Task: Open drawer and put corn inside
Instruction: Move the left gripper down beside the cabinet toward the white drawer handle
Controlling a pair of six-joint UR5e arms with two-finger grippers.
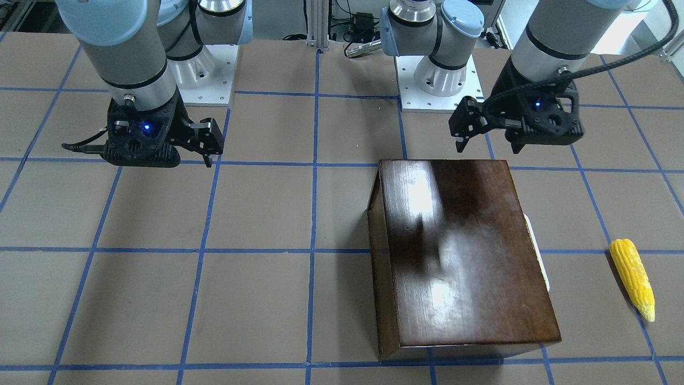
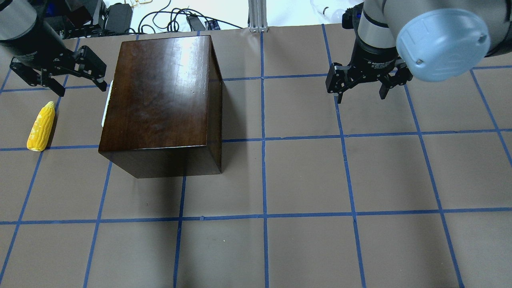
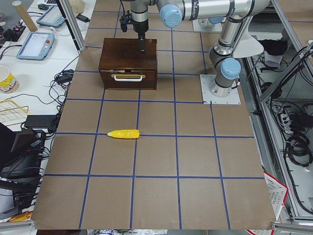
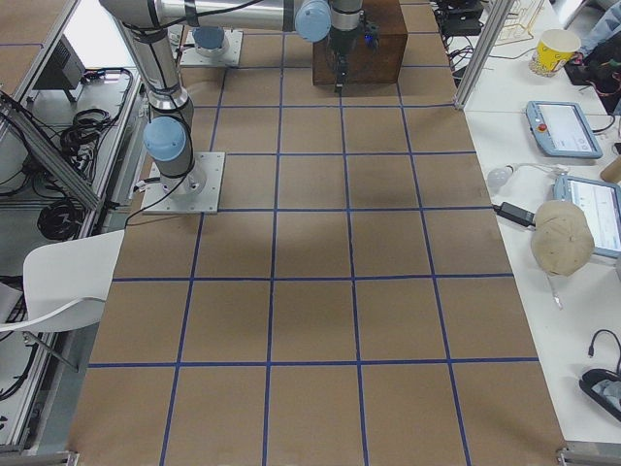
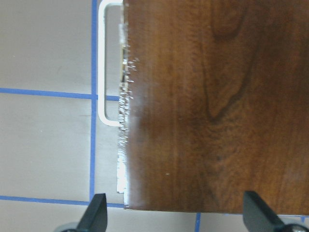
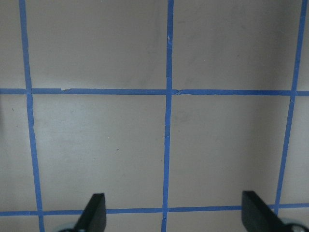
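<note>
My left gripper point(image 2: 83, 89) hangs with its fingers spread over one edge of the wooden box point(image 2: 160, 92). The closed drawer point(image 3: 117, 84) sits below them, its whitish handle point(image 5: 102, 63) just outboard. The handle looks rigid; pinch its middle bar. The corn point(image 2: 41, 126) lies on the table beyond the handle. It is probably light, firm and apt to roll; grip mid-cob. My right gripper point(image 2: 360, 97), fingers spread, is well apart from both.
</note>
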